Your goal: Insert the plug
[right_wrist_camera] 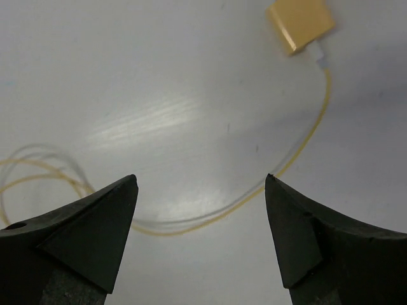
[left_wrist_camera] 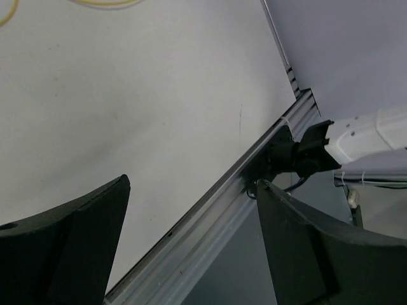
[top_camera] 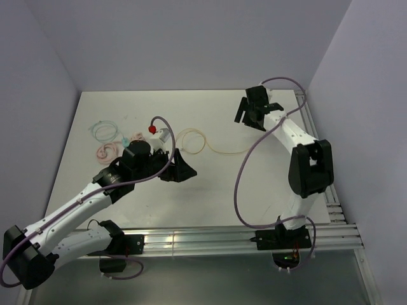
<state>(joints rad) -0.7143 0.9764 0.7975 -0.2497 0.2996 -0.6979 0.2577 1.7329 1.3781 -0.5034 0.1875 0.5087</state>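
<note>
1 yellow adapter block (right_wrist_camera: 300, 24) lies flat on the pale surface (right_wrist_camera: 159, 76) at the upper right of the right wrist view. A short white connector (right_wrist_camera: 317, 57) meets its lower right corner. From there a yellow cable (right_wrist_camera: 305, 136) drops down the right side, curves left along the lower middle and ends in loose loops at the left edge.

In the top view the same cable shows as a coil (top_camera: 191, 141) near the middle of the frame, with 1 strand trailing right. The block itself cannot be made out there.

The right pincer (right_wrist_camera: 200, 180) hangs above the surface with its 2 dark fingers spread wide and nothing between them. The block sits beyond its right finger, apart from it. From above, this pincer (top_camera: 254, 114) is in the upper right part of the frame.

The left pincer (top_camera: 178, 168) is at the centre, just below the coil. Its fingers are also parted and hold nothing (left_wrist_camera: 191, 184), and its own camera looks over bare surface toward a metal rail (left_wrist_camera: 210, 216) running diagonally.

At the left of the top view lie a green cable (top_camera: 105, 130) and a pink cable (top_camera: 107, 152), both coiled, with a small red object (top_camera: 152, 129) just right of them.
</note>
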